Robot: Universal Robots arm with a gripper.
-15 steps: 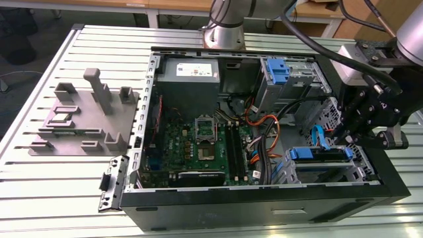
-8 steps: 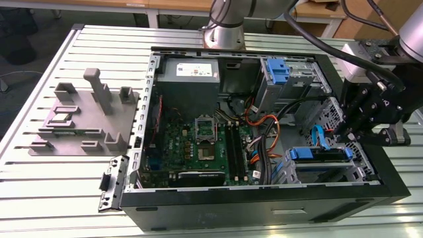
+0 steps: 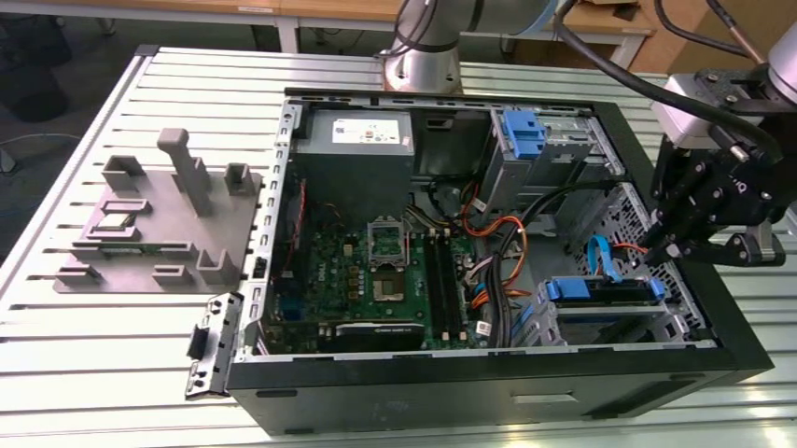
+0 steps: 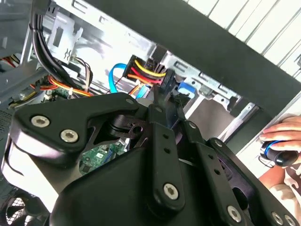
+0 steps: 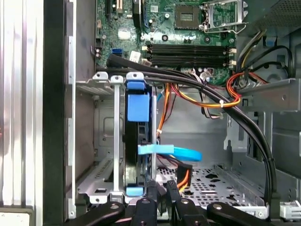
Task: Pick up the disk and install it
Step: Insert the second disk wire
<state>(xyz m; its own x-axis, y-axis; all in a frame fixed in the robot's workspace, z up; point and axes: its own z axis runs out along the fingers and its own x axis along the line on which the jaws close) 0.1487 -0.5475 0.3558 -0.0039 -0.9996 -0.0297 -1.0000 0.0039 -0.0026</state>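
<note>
Blue plastic marks the disk (image 3: 602, 290): in the exterior view it sits in its carrier inside the lower drive cage of the open computer case (image 3: 373, 401), near the case's front corner at the exterior view's right. In the first wrist view the disk (image 5: 138, 141) stands on edge between the cage's metal rails, a blue data cable (image 5: 181, 152) running just beside it. The end effector (image 3: 666, 245) hangs at the case's edge just above the cage, its fingers drawn narrow and close together, with nothing seen between them. I judge the installing step to be at or near its end, the drive already seated in the bay. Any further move calls for care around the orange and black wiring (image 5: 207, 99) that crosses close by.
</note>
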